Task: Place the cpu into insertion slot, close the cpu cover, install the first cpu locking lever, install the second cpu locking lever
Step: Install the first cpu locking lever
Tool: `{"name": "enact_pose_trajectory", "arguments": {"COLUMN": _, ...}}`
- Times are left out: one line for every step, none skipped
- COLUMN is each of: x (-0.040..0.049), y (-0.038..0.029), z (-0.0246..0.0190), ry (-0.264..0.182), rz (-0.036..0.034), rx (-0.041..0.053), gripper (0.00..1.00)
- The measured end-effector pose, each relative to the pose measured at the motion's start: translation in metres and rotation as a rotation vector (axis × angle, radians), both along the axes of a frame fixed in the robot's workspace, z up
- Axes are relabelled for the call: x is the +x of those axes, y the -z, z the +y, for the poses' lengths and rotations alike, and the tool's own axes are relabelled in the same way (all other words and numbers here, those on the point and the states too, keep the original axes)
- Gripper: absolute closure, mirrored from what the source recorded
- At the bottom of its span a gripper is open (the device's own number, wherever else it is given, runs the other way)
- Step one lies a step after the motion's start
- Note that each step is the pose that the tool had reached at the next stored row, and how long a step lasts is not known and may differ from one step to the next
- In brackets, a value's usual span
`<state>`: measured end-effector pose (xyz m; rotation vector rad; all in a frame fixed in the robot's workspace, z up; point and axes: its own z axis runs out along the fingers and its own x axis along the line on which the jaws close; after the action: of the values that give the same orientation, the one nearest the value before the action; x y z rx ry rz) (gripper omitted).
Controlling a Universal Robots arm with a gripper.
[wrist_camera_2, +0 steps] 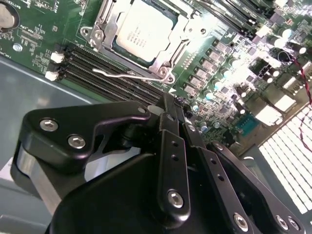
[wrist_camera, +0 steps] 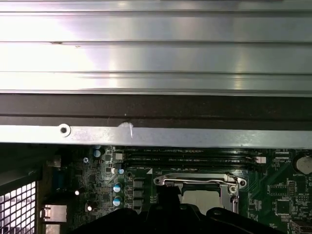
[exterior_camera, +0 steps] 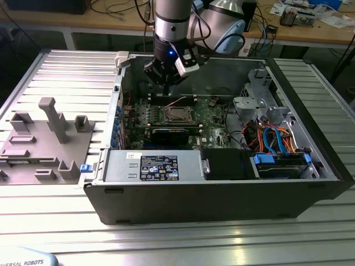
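A ribbed silvery aluminium table (exterior_camera: 50,72) carries an open dark-grey computer case (exterior_camera: 222,188), lying on its side, and at nine o'clock from the case a grey moulded fixture tray (exterior_camera: 39,144) with upright posts. A wooden workbench (exterior_camera: 310,30) strewn with cables and papers runs along the twelve o'clock edge of the exterior view. Inside the case lie a green circuit board (exterior_camera: 213,113), black memory slots (exterior_camera: 169,136) at six o'clock from the socket, a silvery-grey power supply box with a black label (exterior_camera: 158,166) along the near wall, and a bundle of blue and orange cables (exterior_camera: 277,138) by the silver drive cage (exterior_camera: 258,94) at three o'clock. The black gripper (exterior_camera: 165,75) on the silver-and-black arm hangs over the board, just at twelve o'clock from the small square dark-framed insertion slot (exterior_camera: 178,114). In the second wrist view its black fingers (wrist_camera_2: 170,146) appear pressed together with nothing between them, though their tips are partly lost against the board. The flat square silvery-grey cpu (wrist_camera_2: 144,31) sits in the slot, with the thin grey metal cpu cover (wrist_camera_2: 105,22) lying down around it and a thin wire locking lever (wrist_camera_2: 129,75) standing off along one side; whether it is latched cannot be told. In the first wrist view the socket is half hidden behind the gripper body, below the case's silver rim (wrist_camera: 156,135).
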<state>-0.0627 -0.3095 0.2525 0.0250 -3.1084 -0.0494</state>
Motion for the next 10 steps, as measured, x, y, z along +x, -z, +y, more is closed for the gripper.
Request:
{"name": "enact_pose_trajectory", "arguments": {"x": 0.0, "y": 0.0014, "z": 0.0001, "ry": -0.001, "rz": 0.0003, "rx": 0.0, "gripper": 0.89}}
{"name": "enact_pose_trajectory", "arguments": {"x": 0.0001, "y": 0.0029, "z": 0.0002, "ry": -0.001, "rz": 0.0004, "rx": -0.0001, "gripper": 0.89}}
{"name": "enact_pose_trajectory", "arguments": {"x": 0.0001, "y": 0.0044, "z": 0.0004, "ry": -0.002, "rz": 0.0005, "rx": -0.0001, "gripper": 0.89}}
{"name": "enact_pose_trajectory", "arguments": {"x": 0.0002, "y": 0.0062, "z": 0.0008, "ry": -0.002, "rz": 0.0005, "rx": -0.0001, "gripper": 0.89}}
{"name": "enact_pose_trajectory", "arguments": {"x": 0.0005, "y": 0.0097, "z": 0.0014, "ry": -0.003, "rz": 0.0009, "rx": -0.0001, "gripper": 0.89}}
{"name": "enact_pose_trajectory", "arguments": {"x": 0.0011, "y": 0.0128, "z": 0.0021, "ry": -0.003, "rz": 0.0014, "rx": 0.0, "gripper": 0.89}}
{"name": "enact_pose_trajectory", "arguments": {"x": 0.0024, "y": 0.0152, "z": 0.0028, "ry": -0.004, "rz": 0.0024, "rx": -0.0001, "gripper": 0.89}}
{"name": "enact_pose_trajectory", "arguments": {"x": 0.003, "y": 0.0166, "z": 0.0032, "ry": -0.004, "rz": 0.0029, "rx": -0.0002, "gripper": 0.89}}
{"name": "enact_pose_trajectory", "arguments": {"x": 0.0039, "y": 0.0191, "z": 0.0041, "ry": -0.005, "rz": 0.0035, "rx": -0.0001, "gripper": 0.89}}
{"name": "enact_pose_trajectory", "arguments": {"x": 0.0048, "y": 0.0223, "z": 0.0052, "ry": -0.007, "rz": 0.0038, "rx": 0.0, "gripper": 0.89}}
